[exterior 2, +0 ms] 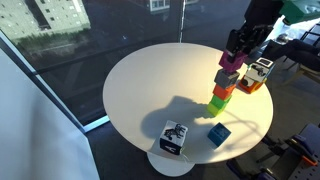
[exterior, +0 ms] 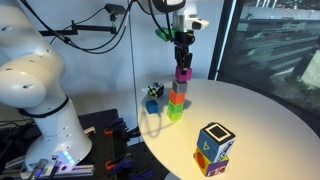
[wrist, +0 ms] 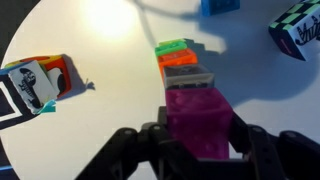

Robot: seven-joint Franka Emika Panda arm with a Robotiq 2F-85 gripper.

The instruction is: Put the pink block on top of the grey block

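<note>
The pink block is a small magenta cube held between my gripper's fingers, which are shut on its sides. It sits directly over a stack of four cubes: grey block on top, orange below it, two green ones at the bottom. In both exterior views the gripper holds the pink block just at the top of the grey block. I cannot tell whether the two touch.
The stack stands on a round white table. A large multicoloured patterned cube, a black-and-white cube and a blue block lie around it.
</note>
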